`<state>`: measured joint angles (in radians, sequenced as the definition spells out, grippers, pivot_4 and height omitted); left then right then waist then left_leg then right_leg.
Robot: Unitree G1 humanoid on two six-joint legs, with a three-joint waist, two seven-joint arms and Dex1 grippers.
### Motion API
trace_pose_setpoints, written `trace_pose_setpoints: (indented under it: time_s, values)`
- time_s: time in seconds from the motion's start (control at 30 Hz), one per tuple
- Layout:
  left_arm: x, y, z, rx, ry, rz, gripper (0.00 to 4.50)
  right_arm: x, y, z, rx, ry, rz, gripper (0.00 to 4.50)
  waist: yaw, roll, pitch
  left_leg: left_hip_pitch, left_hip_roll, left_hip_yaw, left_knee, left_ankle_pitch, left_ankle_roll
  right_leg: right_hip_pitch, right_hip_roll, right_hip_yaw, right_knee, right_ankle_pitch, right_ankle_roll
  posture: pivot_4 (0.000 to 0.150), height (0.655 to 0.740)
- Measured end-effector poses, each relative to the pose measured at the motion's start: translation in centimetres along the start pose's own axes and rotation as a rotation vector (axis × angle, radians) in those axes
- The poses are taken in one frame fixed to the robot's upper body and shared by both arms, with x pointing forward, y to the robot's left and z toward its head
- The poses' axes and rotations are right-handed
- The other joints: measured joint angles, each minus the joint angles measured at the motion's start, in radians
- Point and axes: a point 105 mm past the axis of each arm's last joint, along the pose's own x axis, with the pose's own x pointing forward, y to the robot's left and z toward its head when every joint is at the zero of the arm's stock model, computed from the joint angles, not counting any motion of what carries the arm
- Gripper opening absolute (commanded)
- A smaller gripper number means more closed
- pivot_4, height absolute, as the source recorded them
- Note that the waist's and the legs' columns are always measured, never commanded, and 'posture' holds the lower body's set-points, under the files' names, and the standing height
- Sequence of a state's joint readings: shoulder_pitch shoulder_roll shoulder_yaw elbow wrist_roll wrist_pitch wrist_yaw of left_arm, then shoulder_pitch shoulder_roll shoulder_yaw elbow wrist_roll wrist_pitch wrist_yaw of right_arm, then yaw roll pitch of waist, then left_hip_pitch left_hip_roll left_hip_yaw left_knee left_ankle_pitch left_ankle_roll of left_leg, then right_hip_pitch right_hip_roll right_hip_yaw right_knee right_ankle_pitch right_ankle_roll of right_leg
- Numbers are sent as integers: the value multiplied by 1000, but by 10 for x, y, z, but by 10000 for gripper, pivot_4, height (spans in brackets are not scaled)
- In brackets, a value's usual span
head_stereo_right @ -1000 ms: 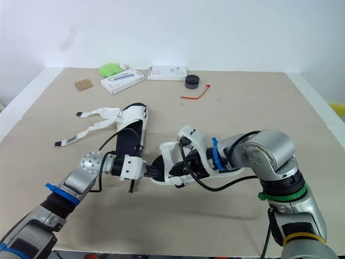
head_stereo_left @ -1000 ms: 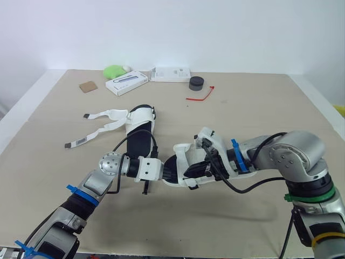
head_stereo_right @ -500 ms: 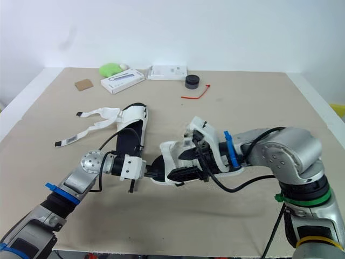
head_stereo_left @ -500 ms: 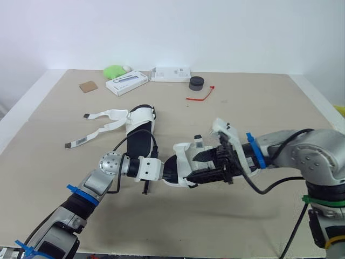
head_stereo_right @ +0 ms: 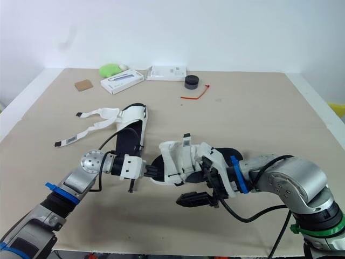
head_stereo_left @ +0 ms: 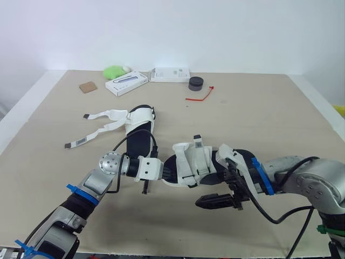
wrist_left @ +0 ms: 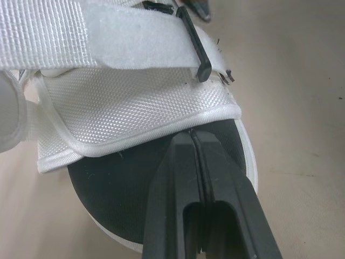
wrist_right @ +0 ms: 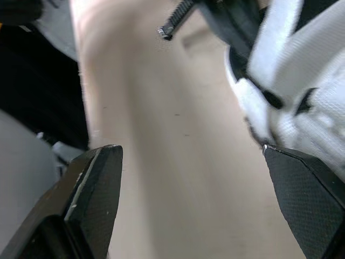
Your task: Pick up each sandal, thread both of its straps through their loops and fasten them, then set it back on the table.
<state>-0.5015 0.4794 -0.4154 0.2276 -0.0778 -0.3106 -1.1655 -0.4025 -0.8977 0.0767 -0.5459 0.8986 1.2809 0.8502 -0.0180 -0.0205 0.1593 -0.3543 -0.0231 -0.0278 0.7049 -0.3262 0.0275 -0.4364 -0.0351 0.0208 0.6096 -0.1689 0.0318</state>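
The right gripper [head_stereo_left: 214,197] has backed off the white-strapped, black-soled sandal [head_stereo_left: 190,166] and hangs wide open just in front of it, low over the tan table [head_stereo_left: 259,108]. There are two sandals; the second sandal [head_stereo_left: 138,125] lies farther back, straps loose. Left wrist view: the left gripper [wrist_left: 195,139] is shut and pressing on the sandal's end. The webbing looks light and floppy, so grip the stiffer sole. Right wrist view: fingers spread, holding nothing.

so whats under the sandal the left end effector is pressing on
Tan table shows around the sandal; the left end effector presses on its black sole. The spot directly beneath is covered.
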Motion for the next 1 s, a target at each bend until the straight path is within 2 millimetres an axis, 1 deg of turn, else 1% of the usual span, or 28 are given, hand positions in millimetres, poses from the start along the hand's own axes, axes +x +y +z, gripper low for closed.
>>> trace_pose_setpoints:
  time_s: [0.47,1.0]
  values:
    - [-2,2,-3,-6,10,2,0,10,-4,2,-2,-44,-38,44600,-1,0,0,2,1,0,0,1,1,1,1,0,0,2,1,1500,7400]
    - [-3,2,-4,-8,15,3,0,21,-2,4,1,-3,-14,44600,-2,-1,-1,2,2,0,0,2,0,1,2,-1,0,3,1,1500,7400]
